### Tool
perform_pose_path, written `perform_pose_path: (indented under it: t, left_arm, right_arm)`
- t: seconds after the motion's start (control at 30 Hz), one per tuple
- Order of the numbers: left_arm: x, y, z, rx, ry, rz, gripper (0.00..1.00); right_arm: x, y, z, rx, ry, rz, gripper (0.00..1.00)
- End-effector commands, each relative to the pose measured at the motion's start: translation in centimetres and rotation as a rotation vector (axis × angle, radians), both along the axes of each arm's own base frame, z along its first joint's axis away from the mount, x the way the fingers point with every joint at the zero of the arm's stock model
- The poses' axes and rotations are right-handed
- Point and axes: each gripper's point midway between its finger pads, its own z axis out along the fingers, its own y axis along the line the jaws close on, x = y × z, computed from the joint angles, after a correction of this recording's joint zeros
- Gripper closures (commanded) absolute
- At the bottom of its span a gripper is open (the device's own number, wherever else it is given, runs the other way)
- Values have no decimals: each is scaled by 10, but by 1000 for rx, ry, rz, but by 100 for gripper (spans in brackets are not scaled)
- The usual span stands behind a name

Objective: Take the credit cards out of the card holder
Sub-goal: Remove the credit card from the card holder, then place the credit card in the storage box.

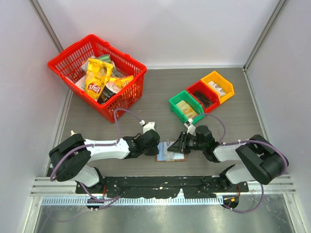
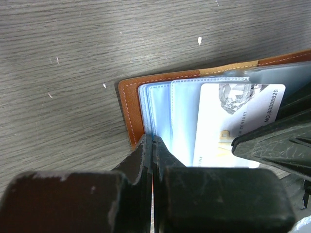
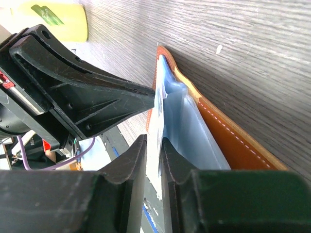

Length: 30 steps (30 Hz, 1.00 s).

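Top external view has the card holder (image 1: pixel 171 157) lying open on the grey wood-grain table (image 1: pixel 160 92), close to the near edge and squarely between the two arms. The left gripper (image 1: pixel 157 148) reaches in at its left end and the right gripper (image 1: pixel 177 147) at its right end, their tips near each other over it.

Seen from the left wrist, the holder is orange-brown leather with pale stitching along the rim. Inside it is a slightly fanned stack of pale blue, see-through plastic sleeves (image 2: pixel 160 111). One sleeve carries a white credit card (image 2: pixel 233 121) printed with a diamond picture and a number along its long edge. The left gripper's jaws are pressed together on the left edge of the holder, with a sliver of leather showing between them.

Seen from the right wrist, the right gripper's jaws stand narrow on either side of a thin pale sheet that rises from the holder's blue sleeves. I can't tell whether that sheet is a card or a sleeve, nor whether the jaws are pinching it.

Farther back, well apart from the holder, a red basket (image 1: pixel 119 52) with yellow snack bags (image 1: pixel 97 80) sits on the left. Green (image 1: pixel 176 103), red (image 1: pixel 194 87) and orange (image 1: pixel 214 75) bins run in a diagonal row on the right
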Motion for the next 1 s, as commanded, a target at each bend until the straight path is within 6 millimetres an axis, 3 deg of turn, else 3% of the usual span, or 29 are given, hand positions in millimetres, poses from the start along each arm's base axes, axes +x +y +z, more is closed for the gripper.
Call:
perform_pose_path:
  t: [0.0, 0.2, 0.43, 0.57, 0.6, 0.63, 0.77, 0.87, 0.97]
  left_arm:
    - [-10, 30, -27, 135, 44, 7, 100]
    - [-10, 31, -28, 133, 44, 4, 100]
    - [-9, 31, -24, 114, 35, 14, 100]
    - [-6, 29, -17, 92, 15, 20, 100]
    - [-5, 29, -15, 86, 9, 24, 100]
    - [-4, 29, -14, 83, 3, 28, 100]
    - [0, 27, -3, 55, -28, 44, 100]
    - [7, 28, 15, 14, -77, 70, 87]
    - [17, 31, 48, -57, -151, 102, 71]
  right_arm:
    - [1, -5, 8, 9, -64, 29, 80]
    - [5, -16, 3, -26, -65, 8, 84]
    - [5, -33, -2, -95, -53, -24, 99]
    - [8, -42, 8, -132, -92, -58, 99]
    - [15, -43, 18, -131, -134, -80, 99]
    - [13, -48, 14, -161, -113, -92, 99]
    - [22, -56, 35, -187, -178, -148, 99]
    - [28, -58, 62, -145, -245, -192, 99]
    - [37, -62, 83, -116, -288, -248, 99]
